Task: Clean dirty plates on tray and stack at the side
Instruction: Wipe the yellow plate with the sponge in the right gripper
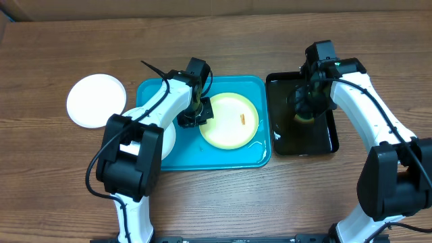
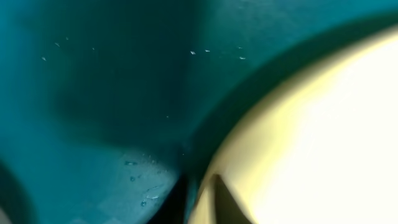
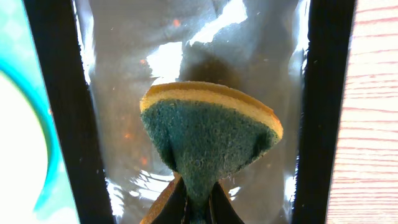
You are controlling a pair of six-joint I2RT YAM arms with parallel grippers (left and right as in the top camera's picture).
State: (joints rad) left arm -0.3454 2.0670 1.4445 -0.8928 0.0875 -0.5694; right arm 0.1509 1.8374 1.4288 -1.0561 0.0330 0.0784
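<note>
Left gripper [image 1: 200,112] is down inside the blue tray [image 1: 236,84], right at the near-middle, and its fingers are pinched on the left rim of the yellow-green plate [image 1: 226,128]. That plate lies flat in the tray's right half, and its orange smear [image 1: 243,119] is showing right of the plate's centre. There are water drops [image 2: 140,180] on the tray floor just beside the rim. A white plate [image 1: 167,138] sits at the tray's left end, mostly hidden under the left arm. Another white plate [image 1: 96,100] rests on the wooden table off the tray's left side, well clear of it. Just right of the tray stands a black tray [image 1: 324,135] with a wet, shiny floor. Above it the right gripper [image 3: 199,200] has its fingers squeezed tight on a sponge [image 3: 208,134], green scouring face toward the wrist camera and yellow edge on top.
</note>
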